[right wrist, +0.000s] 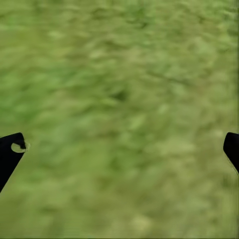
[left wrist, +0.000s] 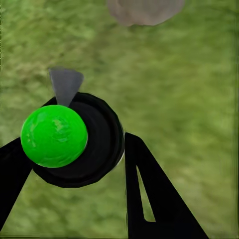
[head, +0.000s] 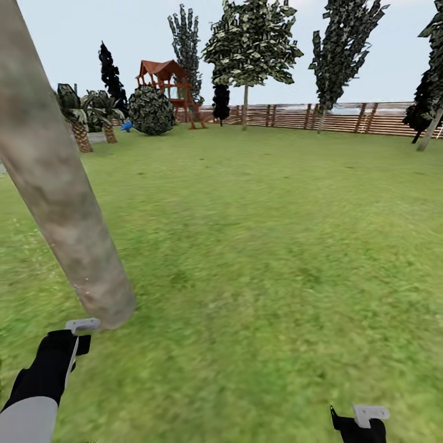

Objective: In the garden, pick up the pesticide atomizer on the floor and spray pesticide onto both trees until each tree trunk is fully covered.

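Lawn [head: 277, 246]: wide green grass, mottled, patchy. Tree trunk [head: 55, 184]: thick, pale grey-brown, rooted in lawn near camera, leaning in view. Well beyond trunk: round dark shrub [head: 151, 111], palm-like plants [head: 80, 117], red-roofed play structure [head: 166, 80], small blue object [head: 127, 125]. Slat fence [head: 344, 117] borders lawn's far edge.

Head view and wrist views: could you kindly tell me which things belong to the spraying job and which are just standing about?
Job: near tree trunk; spray bottle, held in the left fingers; pale-trunked tree by the fence, possibly the second one.
Standing about: play tower; round bush; fence; palm plants; black conifer.
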Available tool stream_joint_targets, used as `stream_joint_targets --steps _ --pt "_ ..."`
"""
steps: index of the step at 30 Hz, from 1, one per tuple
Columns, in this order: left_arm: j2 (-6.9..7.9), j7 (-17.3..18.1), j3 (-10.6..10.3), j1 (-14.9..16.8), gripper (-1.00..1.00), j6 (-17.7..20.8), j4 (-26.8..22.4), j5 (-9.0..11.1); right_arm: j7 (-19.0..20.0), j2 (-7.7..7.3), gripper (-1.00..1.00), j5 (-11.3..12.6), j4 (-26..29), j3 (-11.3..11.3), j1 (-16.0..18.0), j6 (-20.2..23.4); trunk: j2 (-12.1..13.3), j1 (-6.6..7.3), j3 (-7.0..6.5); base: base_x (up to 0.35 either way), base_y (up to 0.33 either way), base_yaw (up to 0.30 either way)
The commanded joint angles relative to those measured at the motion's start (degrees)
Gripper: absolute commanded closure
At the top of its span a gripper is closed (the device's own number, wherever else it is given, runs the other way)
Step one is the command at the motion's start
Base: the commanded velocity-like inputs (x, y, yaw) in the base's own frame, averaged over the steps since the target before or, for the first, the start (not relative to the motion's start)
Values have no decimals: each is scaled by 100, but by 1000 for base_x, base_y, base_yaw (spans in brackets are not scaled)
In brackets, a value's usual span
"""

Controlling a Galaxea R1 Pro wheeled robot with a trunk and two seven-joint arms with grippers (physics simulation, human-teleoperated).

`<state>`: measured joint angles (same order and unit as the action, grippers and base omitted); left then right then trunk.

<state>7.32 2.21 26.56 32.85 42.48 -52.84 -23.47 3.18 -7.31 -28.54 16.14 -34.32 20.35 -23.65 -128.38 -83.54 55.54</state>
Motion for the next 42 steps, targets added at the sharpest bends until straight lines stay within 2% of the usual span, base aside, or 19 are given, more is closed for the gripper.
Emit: stream_joint_targets --steps 1,18,30,42 --pt "-3 25 7 5 100 24 -7 -34 33 1 -100 -25 -5 -48 4 -25 -2 0 5 112 -266 256" --pt "-3 25 7 6 100 24 19 -36 33 1 -100 -29 -5 -48 5 -25 -2 0 5 157 -253 274" --pt "-3 26 2 4 100 24 45 -34 33 1 -100 -29 -5 -48 4 -25 -2 0 5 188 -225 46" --pt "-3 34 6 3 100 24 54 -34 33 1 -100 -28 -5 -48 4 -25 -2 0 5 162 -236 262"
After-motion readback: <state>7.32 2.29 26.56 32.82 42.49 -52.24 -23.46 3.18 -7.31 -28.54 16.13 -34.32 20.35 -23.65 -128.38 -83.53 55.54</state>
